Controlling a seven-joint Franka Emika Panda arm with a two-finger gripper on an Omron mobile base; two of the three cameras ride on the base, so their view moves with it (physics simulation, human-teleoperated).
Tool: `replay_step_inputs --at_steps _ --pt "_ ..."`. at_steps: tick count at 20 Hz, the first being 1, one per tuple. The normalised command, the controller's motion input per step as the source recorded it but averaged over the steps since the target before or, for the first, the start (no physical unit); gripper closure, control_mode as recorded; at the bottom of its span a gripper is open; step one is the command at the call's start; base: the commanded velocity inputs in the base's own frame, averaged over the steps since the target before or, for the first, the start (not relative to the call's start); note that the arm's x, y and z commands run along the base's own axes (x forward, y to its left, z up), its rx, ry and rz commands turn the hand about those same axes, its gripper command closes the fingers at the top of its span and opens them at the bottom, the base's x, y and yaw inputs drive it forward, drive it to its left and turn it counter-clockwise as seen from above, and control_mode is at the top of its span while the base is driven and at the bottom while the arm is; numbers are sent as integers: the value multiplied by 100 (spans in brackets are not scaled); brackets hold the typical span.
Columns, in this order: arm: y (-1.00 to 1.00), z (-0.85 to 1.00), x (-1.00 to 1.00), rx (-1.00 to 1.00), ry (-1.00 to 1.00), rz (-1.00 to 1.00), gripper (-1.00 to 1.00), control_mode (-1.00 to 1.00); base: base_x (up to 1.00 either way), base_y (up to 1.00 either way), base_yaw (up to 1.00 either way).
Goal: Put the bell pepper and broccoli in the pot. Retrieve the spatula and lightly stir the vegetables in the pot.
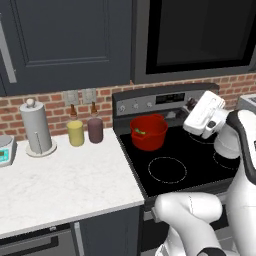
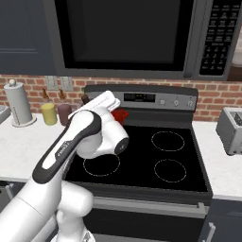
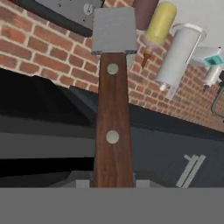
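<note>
Spatula, with a brown wooden handle and flat grey blade, sticks out from between the fingers of the gripper, which are clamped narrow on its handle. The red pot sits on the back left burner of the black stove, something green inside, with the hand raised to its right.

Pot on stove back-left burner; 2 canisters left.
</note>
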Motion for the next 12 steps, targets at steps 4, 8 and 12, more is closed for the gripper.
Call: replay_step_inputs --at_steps 4,8,12 --pt "-6 -18 50 17 16 -10 100 -100 0 0 0" --pt "-11 -11 54 11 18 -12 100 -100 0 0 0" --pt "-20 -1 39 8 18 -10 100 -100 0 0 0"
